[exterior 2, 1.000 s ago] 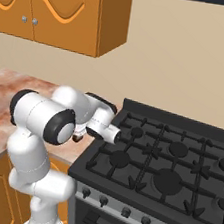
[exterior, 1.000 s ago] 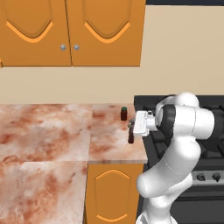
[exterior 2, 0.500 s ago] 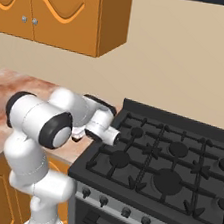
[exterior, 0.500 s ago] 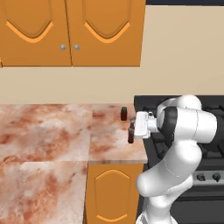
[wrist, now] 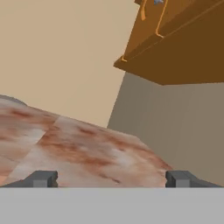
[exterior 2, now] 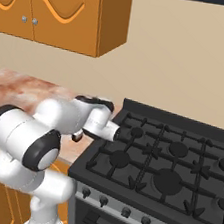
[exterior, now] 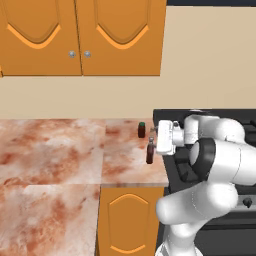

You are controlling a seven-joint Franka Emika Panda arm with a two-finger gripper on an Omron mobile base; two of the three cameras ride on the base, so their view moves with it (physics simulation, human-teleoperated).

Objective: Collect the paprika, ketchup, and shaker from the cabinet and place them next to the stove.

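Since a second ago the gripper [wrist: 111,178] has let go: jaws were closed on the slim dark reddish-brown ketchup bottle [exterior: 149,153], now they stand wide apart with nothing between them. In the hand view both finger tips [wrist: 42,178] sit far apart at the bottom, with bare marble past them. Hand has also backed off slightly toward the black gas stove with cast-iron grates [exterior 2: 167,167].

Ketchup bottle stands upright on the marbled reddish countertop [exterior: 60,155], just beside the stove's left edge, at 9 o'clock of the gripper in the left base view; can't tell whether a finger touches it. Small squat dark jar with green lid, the paprika [exterior: 142,129], stands at 11 o'clock of the bottle, near it, also by the stove.

Judgement: two of three placed. No shaker on the counter here. The orange wooden wall cabinet with arch-panelled doors [exterior: 80,37] sits at 10 o'clock above the counter, doors closed. Next likely: retract clear of the bottle without tipping it, then go for the shaker.
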